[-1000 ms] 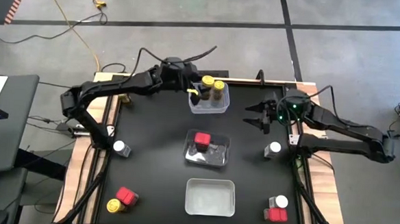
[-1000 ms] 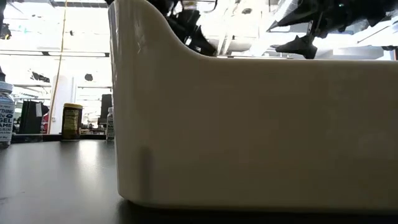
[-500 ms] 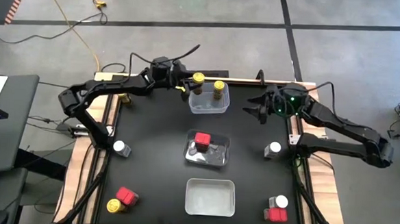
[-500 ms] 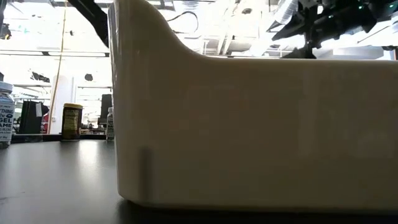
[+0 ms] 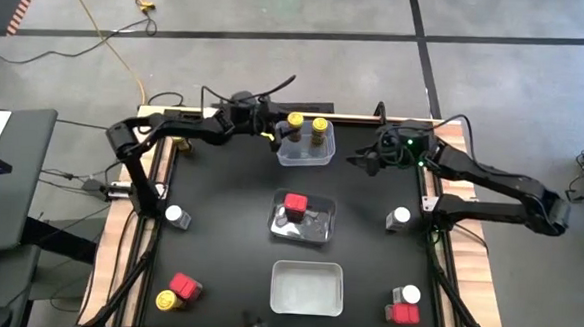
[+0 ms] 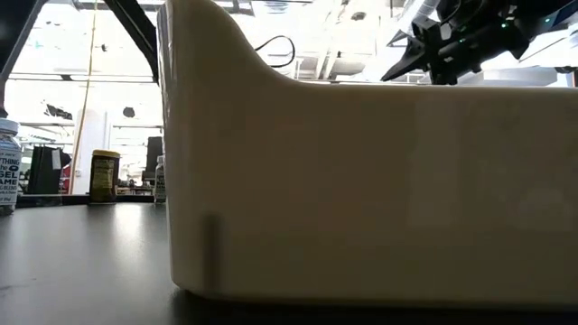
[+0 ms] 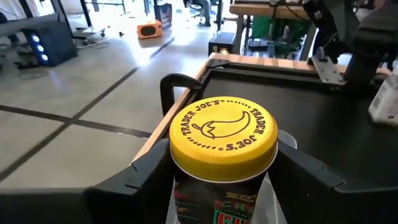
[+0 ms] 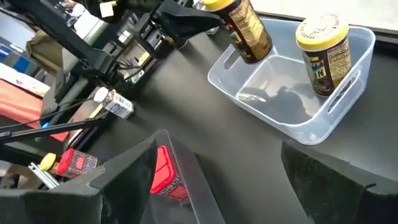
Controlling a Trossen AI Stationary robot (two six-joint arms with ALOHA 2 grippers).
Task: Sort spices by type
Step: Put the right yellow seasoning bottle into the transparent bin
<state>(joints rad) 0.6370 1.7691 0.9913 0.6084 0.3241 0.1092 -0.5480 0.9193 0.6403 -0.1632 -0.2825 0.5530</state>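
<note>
Left gripper sits at the far tub, clamped on a yellow-capped jar — in the left wrist view the cap fills the space between both fingers, so the jar is held, fingers narrowed around its body. The jar is upright, long axis vertical, at the tub's left wall; the right wrist view shows it leaning slightly, bottom still above the tub. A second yellow-capped jar stands in the same tub, just beside on the right. The relation that matters: the held jar is over its own kind's tub, so the likely next move is a straight drop and release, with the neighbouring jar near enough to be knocked. Right gripper hovers to the right of that tub, spread wide and empty, pointing toward it. Middle tub holds one red tin; near tub holds nothing. Left to sort, judging by layout: white-capped jars at left, right and near right, red tins near left and near right, one yellow-capped jar near left.
</note>
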